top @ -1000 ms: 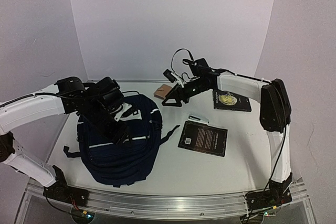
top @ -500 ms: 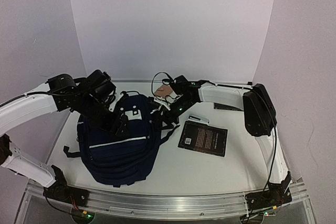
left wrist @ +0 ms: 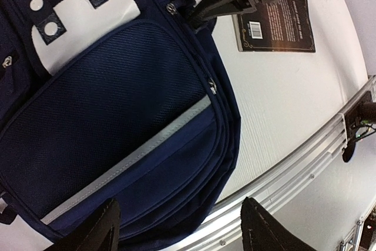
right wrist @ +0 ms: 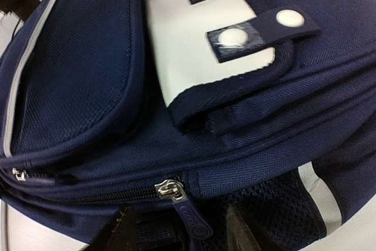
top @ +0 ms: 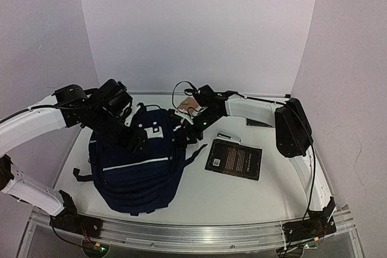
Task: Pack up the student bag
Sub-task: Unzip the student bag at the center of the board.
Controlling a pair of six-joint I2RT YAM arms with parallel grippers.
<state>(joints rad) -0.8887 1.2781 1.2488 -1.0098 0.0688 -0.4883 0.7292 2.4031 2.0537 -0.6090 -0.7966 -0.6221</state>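
One bag (top: 139,170) lies flat on the left of the table (top: 242,197). There are two books. One book (top: 233,159) lies near the bag. The other book (top: 259,123) is half hidden behind the right arm (top: 254,107). The left gripper (left wrist: 180,204) is wide open over the bag and holds nothing. The right gripper (right wrist: 176,213) is half open around a zip pull (right wrist: 194,223) and is not pinching it.

The right end effector (top: 191,127) has been lowered to the student bag's (top: 139,173) upper right edge, and the left end effector (top: 138,144) has been drawn slightly back toward the bag's top.
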